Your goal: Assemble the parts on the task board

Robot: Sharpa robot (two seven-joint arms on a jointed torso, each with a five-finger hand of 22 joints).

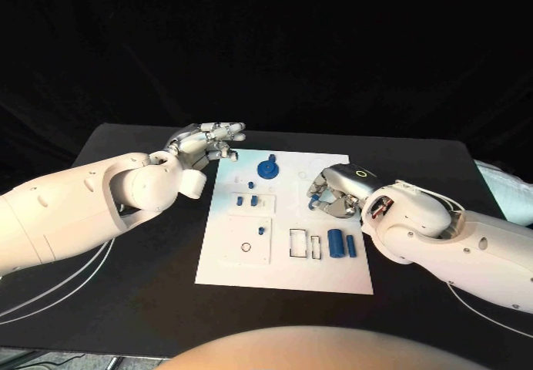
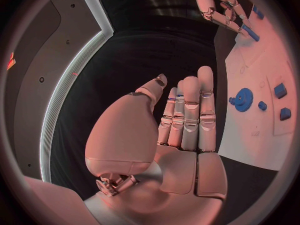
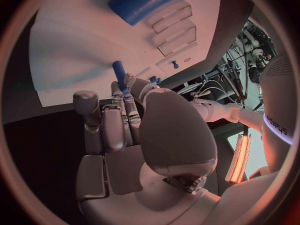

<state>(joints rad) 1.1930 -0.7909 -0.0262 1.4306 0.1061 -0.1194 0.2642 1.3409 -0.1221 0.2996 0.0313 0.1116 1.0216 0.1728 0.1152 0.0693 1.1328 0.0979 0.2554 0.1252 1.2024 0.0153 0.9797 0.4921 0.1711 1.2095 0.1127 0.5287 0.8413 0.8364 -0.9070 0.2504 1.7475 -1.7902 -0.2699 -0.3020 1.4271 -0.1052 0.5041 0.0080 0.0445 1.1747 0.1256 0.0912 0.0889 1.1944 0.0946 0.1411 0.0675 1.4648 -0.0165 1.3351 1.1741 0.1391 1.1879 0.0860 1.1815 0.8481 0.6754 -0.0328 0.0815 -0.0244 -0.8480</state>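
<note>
One white task board lies on the one black bench. On the board I count one blue gear, two blue cylinders lying side by side near the board's right edge, and about four small blue blocks or pegs in the middle (the smallest are hard to separate). One slim blue pin shows at the right robot hand. There are two robot hands in all, the other being the left robot hand.
</note>
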